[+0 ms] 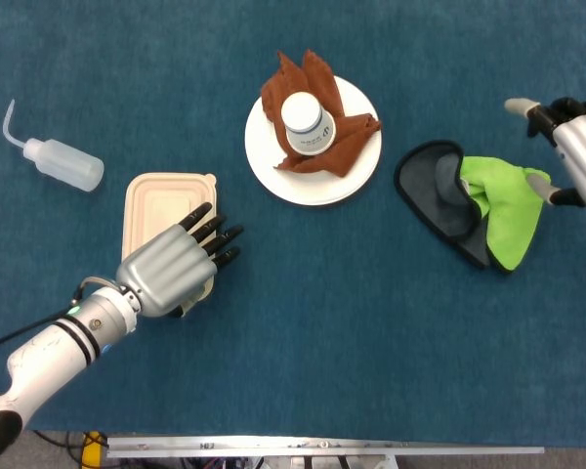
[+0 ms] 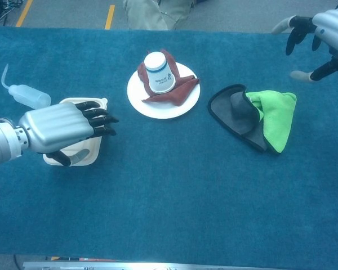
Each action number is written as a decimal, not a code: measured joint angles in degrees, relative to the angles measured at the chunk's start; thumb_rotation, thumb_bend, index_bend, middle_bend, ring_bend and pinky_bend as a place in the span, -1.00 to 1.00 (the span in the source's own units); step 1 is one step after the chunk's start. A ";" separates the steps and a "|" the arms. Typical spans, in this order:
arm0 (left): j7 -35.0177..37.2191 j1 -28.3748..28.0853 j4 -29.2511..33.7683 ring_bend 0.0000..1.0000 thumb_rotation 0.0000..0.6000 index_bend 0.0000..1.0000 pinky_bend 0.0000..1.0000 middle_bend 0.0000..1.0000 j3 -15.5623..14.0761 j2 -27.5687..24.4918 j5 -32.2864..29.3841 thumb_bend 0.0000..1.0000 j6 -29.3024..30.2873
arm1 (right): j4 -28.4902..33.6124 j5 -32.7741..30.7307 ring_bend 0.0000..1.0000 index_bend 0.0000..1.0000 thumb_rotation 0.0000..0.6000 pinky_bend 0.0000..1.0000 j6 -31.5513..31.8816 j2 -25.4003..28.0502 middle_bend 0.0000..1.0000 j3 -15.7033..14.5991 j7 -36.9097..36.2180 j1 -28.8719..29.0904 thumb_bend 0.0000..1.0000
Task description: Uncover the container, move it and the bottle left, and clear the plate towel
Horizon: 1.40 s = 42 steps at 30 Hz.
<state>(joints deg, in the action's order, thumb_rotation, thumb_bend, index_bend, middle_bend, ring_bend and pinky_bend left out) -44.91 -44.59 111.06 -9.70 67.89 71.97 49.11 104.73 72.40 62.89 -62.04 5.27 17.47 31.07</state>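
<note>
While the left hand (image 1: 171,269) is lying palm-down over the near right part of the container (image 1: 161,207), its dark fingers (image 1: 215,234) are reaching out past the container's right edge over the blue table (image 1: 303,342). From the chest view the thumb (image 2: 73,159) is curling under against the container's near side (image 2: 85,158), so the hand is gripping the container. The container is sitting at the left of the table, well apart from the plate (image 1: 356,171). Its top is tan and flat; whether that is a lid or the bare box I cannot tell.

The bottle (image 1: 66,164) is lying on its side up and left of the container, clear of it, with its thin bent spout (image 1: 12,125) pointing to the far left.

On the white plate a brown towel (image 1: 347,137) is lying crumpled, and a white cup (image 1: 308,122) is standing upside down on the towel, tilting a little.

Right of the plate, a dark mitt (image 1: 439,200) is lying flat with a green cloth (image 1: 508,210) partly folded over its right side.

At the far right edge the right hand (image 1: 576,147) is hanging above the table with its fingers spread wide and holding nothing, just beside the green cloth's right edge in the head view; in the chest view (image 2: 321,34) it is showing clear of the cloth.
</note>
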 measured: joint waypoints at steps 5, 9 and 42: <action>0.02 0.05 -0.15 -1.00 0.37 -0.80 -0.95 -1.00 -0.15 -0.38 -0.97 0.12 -0.52 | 0.00 -0.06 -0.37 -0.59 1.00 -0.15 -0.14 0.11 -0.13 -0.05 0.15 -0.32 -0.54; 0.40 0.27 -0.13 -1.00 0.38 -0.80 -0.95 -1.00 0.03 -0.81 -1.04 0.12 -0.06 | 0.08 -0.16 -0.38 -0.59 1.00 -0.15 -0.14 0.28 -0.13 0.07 0.24 -0.49 -0.54; 15.66 12.30 1.46 -1.00 0.72 -0.80 -0.95 -1.00 3.96 -13.87 3.11 0.12 15.33 | -4.88 -5.12 -0.52 -0.62 1.00 -0.19 -7.27 -4.50 -0.32 3.20 7.78 6.55 -1.00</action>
<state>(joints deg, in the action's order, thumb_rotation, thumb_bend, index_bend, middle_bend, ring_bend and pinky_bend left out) -29.25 -32.29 112.52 -5.74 54.01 75.08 64.43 99.86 67.28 55.62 -66.54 8.47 25.25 37.62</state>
